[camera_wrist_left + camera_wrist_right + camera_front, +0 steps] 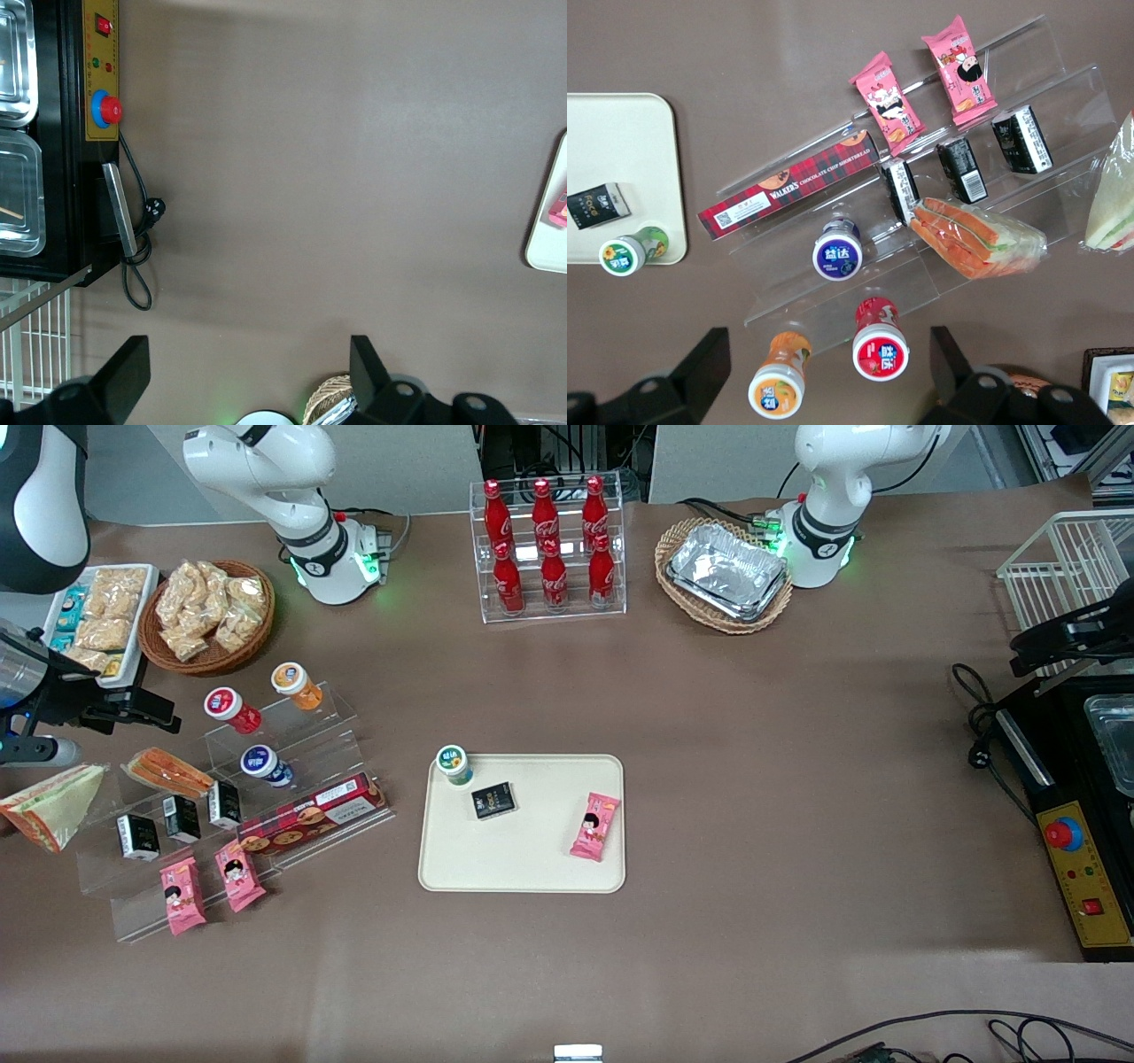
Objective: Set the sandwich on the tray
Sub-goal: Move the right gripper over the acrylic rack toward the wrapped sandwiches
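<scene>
The front view looks steeply down over the whole table [709, 735] from high at its front edge, facing both arm bases. The right wrist view looks straight down, closer, on the acrylic shelf [939, 239] and a corner of the tray [620, 159]; its pincer [824, 372] is spread wide. The left wrist view looks down near the control box [97, 71]. All three share the tray.

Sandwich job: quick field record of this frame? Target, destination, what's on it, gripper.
sandwich: on the table beside the clear stepped rack, at the working arm's end; not on the tray
tray: mid-table, flat
on tray: green-lid jar, black packet, pink snack pack
gripper: above the rack, over the jars, fingers open, holding nothing
task: not yet done
</scene>
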`<state>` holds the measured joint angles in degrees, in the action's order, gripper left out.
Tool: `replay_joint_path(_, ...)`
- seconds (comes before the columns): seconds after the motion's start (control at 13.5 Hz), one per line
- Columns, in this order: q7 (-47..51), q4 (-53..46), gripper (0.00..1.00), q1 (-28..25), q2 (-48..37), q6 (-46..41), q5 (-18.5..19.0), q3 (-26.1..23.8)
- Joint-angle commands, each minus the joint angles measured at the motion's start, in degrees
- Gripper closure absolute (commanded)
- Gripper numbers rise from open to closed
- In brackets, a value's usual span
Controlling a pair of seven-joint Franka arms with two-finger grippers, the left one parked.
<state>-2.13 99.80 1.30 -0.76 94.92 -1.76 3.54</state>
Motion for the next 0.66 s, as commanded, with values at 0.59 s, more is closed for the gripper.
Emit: replay_joint_path(0.59,5.3,-3.9,0.00,0.4,-0.2,-2.1,0.5,1.0)
